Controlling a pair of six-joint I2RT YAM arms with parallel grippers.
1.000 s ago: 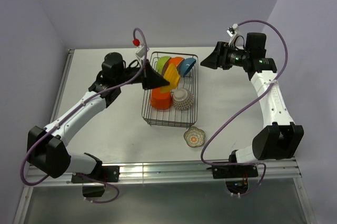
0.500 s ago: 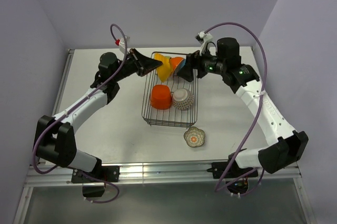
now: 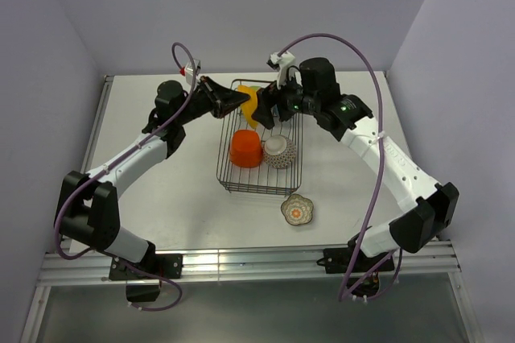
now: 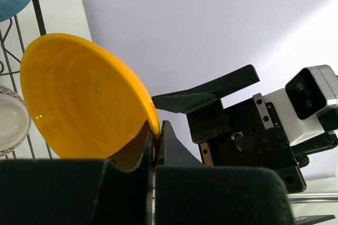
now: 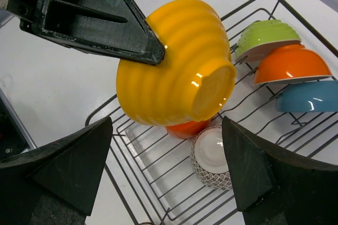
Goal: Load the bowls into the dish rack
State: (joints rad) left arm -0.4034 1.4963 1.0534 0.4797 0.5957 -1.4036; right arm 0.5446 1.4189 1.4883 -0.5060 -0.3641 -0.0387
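My left gripper (image 3: pixel 239 101) is shut on the rim of the yellow bowl (image 3: pixel 252 105) and holds it tilted above the far left of the dish rack (image 3: pixel 257 192). The left wrist view shows the pinch (image 4: pixel 156 135) on the bowl's edge (image 4: pixel 84 95). My right gripper (image 3: pixel 270 109) is open and empty, just right of the yellow bowl (image 5: pixel 174 64) and facing its base, fingers apart (image 5: pixel 166 167). In the rack lie an upturned red-orange bowl (image 3: pixel 245 150) and an upturned grey-brown patterned bowl (image 3: pixel 278 151). The scalloped floral bowl (image 3: pixel 298 210) sits on the table.
At the rack's far end a green bowl (image 5: pixel 264 37), an orange bowl (image 5: pixel 290 64) and a blue bowl (image 5: pixel 309 95) stand on edge. The rack's rim (image 5: pixel 100 109) lies below the held bowl. The floral bowl is close to the rack's near right corner.
My right arm has swung left from the table's far right to over the rack, up to the yellow bowl. My left gripper has carried the bowl from mid-rack towards its far left.
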